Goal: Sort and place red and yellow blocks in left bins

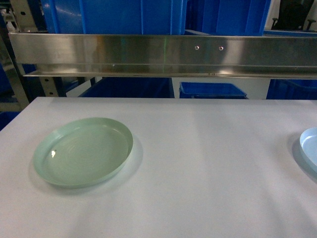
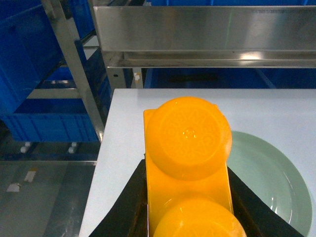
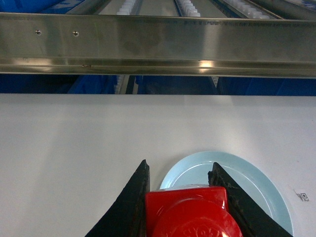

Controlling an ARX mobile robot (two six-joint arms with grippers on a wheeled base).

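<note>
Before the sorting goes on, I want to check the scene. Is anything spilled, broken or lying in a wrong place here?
Nothing stands out. The yellow brick sits straight in the left gripper, the red brick in the right gripper. The green plate and the light blue plate lie flat and empty on the white table.

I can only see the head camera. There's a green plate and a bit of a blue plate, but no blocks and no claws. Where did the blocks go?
Observer: The left claw holds a yellow block, above the green plate's left edge.
Operator: Is there a red one too?
Observer: Yes, the right claw is shut on a red block.
Operator: Where's that one?
Observer: Over the light blue plate, at its near left side.
</note>
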